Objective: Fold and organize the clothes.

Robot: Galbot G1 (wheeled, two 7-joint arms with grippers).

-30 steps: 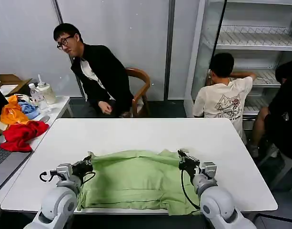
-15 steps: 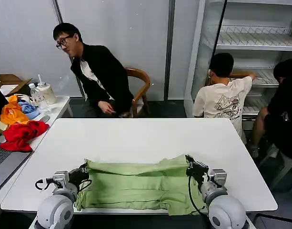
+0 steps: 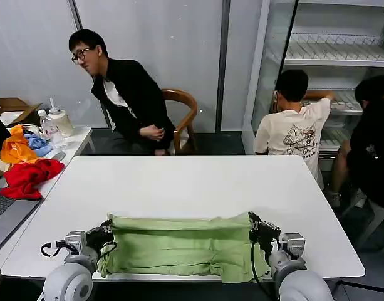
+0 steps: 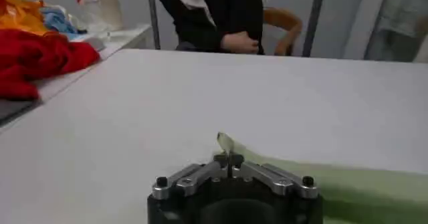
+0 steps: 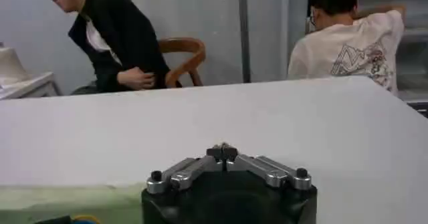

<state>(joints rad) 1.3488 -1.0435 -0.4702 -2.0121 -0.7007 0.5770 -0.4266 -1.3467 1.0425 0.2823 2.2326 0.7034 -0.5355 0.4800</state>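
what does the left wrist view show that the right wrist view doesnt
Only the left wrist view: the left gripper, jaws shut on a corner of the green shirt, and the heap of red, orange and blue garments on the side table.

Only the right wrist view: the right gripper, jaws shut, and a person in a cream T-shirt at the shelves.

Both: the white table, a strip of the green shirt, and the seated person in black on the wooden chair.

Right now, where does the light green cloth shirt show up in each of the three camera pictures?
Head view: the light green cloth shirt lies across the near table edge.
Left wrist view: green corner beside the left hand.
Right wrist view: green strip at the picture's edge.
Shared landmark: the white table.
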